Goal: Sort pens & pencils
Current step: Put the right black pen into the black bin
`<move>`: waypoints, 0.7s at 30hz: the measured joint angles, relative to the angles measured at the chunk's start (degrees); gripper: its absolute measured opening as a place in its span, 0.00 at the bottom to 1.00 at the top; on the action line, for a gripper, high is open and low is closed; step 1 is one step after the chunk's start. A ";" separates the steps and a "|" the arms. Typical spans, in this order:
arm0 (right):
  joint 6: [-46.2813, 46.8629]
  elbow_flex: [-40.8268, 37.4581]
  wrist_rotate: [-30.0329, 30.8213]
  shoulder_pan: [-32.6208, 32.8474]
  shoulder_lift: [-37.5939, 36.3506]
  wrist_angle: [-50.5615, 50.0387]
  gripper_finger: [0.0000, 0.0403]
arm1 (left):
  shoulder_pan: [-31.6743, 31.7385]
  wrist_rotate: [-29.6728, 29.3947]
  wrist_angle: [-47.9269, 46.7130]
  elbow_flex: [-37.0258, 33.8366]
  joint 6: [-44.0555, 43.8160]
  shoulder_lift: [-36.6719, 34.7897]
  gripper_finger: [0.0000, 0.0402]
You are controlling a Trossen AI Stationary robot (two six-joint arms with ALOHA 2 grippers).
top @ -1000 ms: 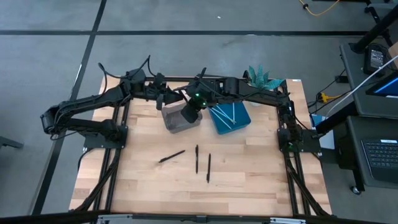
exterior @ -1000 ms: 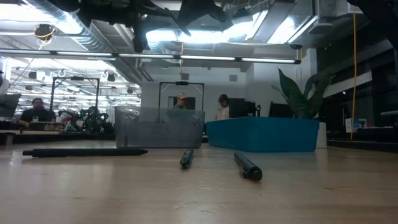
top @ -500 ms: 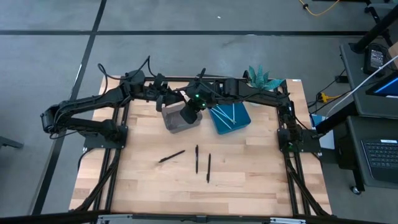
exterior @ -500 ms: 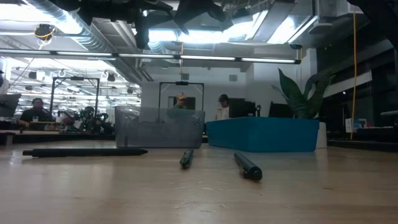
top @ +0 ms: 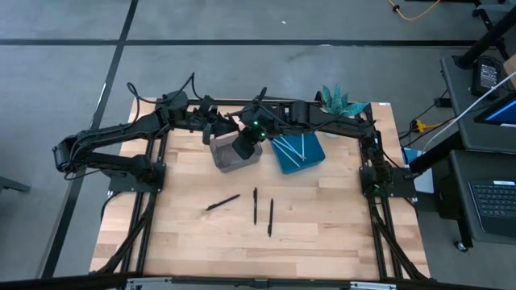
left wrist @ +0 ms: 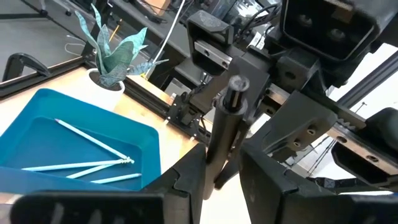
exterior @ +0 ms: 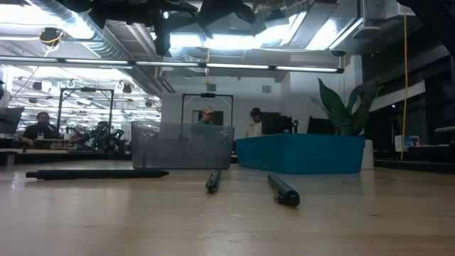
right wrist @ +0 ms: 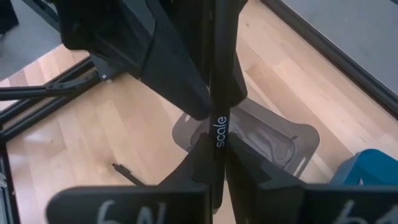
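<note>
Between both jaws, black pen (right wrist: 219, 93)

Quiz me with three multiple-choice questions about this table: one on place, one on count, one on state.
1. Where are the light blue sticks?
A. in the blue tray
B. in the grey bin
C. on the bare wood

2. How many black sticks lie loose on the table?
A. one
B. three
C. six

3. What does the right claw hold?
A. nothing
B. the plant
C. a black pen

Answers: 1 A, they lie inside the tray. 2 B, three show from above. 3 C, its fingers clamp the pen, which the left claw also straddles.
</note>
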 joint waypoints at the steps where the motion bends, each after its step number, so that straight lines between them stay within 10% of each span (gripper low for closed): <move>1: 0.00 0.00 0.02 0.00 0.00 0.25 0.05 | 0.00 0.00 0.00 0.00 0.00 0.00 0.22; 21: 0.13 0.00 0.04 0.07 0.00 0.47 0.05 | 0.07 -0.17 -0.21 0.00 1.22 0.20 0.06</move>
